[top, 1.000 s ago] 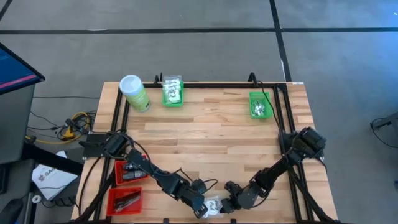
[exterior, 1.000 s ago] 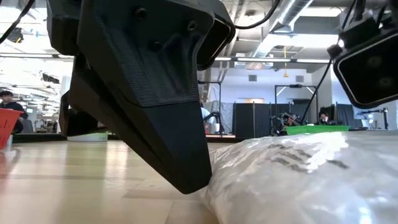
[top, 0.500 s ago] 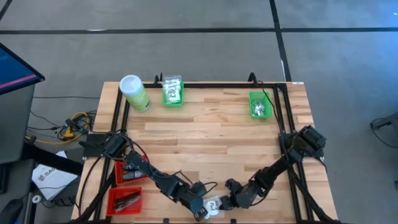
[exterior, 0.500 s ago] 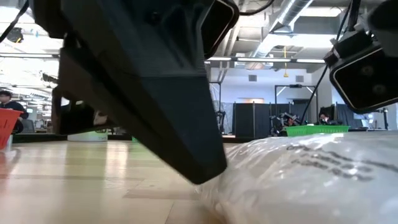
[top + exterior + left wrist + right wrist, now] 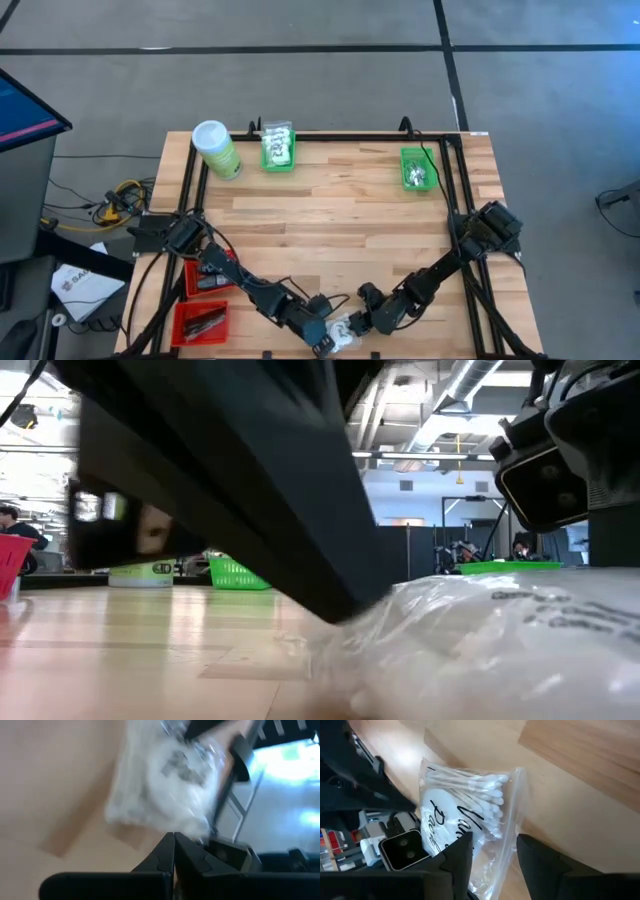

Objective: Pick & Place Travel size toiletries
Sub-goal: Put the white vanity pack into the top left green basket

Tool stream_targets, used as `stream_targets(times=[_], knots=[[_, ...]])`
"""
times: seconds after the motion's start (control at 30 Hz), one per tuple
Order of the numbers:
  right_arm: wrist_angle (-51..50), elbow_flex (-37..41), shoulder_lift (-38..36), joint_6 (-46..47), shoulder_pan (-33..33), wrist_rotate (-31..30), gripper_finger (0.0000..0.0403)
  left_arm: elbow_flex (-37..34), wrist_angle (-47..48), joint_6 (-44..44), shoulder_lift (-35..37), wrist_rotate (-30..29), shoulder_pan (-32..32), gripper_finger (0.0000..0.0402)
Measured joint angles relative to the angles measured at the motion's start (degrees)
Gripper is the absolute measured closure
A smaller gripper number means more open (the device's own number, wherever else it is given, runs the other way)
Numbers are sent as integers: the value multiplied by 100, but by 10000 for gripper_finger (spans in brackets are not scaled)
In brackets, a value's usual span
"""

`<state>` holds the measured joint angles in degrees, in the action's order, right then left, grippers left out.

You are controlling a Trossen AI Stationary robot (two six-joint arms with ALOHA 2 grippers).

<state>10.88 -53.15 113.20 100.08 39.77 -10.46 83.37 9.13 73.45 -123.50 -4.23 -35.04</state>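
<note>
Packet [image 5: 465, 815] of cotton swabs flat on table [image 5: 340, 220] near front edge, between both grippers: left gripper [image 5: 173, 842] fingers together, touching packet; right gripper [image 5: 492, 851] fingers apart, straddling packet edge.

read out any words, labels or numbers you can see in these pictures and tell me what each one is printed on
None can be read in full.
Clear packet of cotton swabs: black script print, partly folded; only fragments like "Pa" and "Van" show.
Same packet, low view: print too blurred.
Light-green canister: nothing legible.
Green basket packets: markings too small.
</note>
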Motion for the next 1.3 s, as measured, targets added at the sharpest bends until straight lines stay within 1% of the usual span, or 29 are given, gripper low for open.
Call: stream_targets(times=[0.17, 0.27, 0.37, 0.5, 0.53, 0.67, 0.8, 0.97, 1.17, 1.3], knots=[[199, 11, 34, -252, -39, -157, 247, 0, -15, 15, 15, 31, -32, 401], [199, 11, 37, -259, -90, -158, 262, 0, -24, 15, 15, 17, 2, 401], [139, 11, 38, -250, -107, -148, 302, 0, -37, 13, 15, 17, 34, 401], [132, 11, 36, -448, -111, -51, 382, 0, -42, 13, 15, -7, 23, 401], [142, 11, 36, -577, -111, -17, 391, 0, -44, 13, 15, -41, 17, 401], [49, 4, 35, -721, -129, 128, 395, 0, -60, 33, 15, -132, 10, 401], [30, 7, -41, -947, -127, 148, 400, 0, -61, 46, 15, -133, 10, 401], [-193, 49, -276, -1485, -150, 153, 402, 0, -66, 166, 22, -133, -13, 401], [-854, 39, -789, -1980, -206, 142, 402, 0, -57, 186, 45, -179, -27, 401], [-1022, 38, -1127, -2251, -208, 155, 402, 3, -50, 186, 115, -334, -27, 401]])
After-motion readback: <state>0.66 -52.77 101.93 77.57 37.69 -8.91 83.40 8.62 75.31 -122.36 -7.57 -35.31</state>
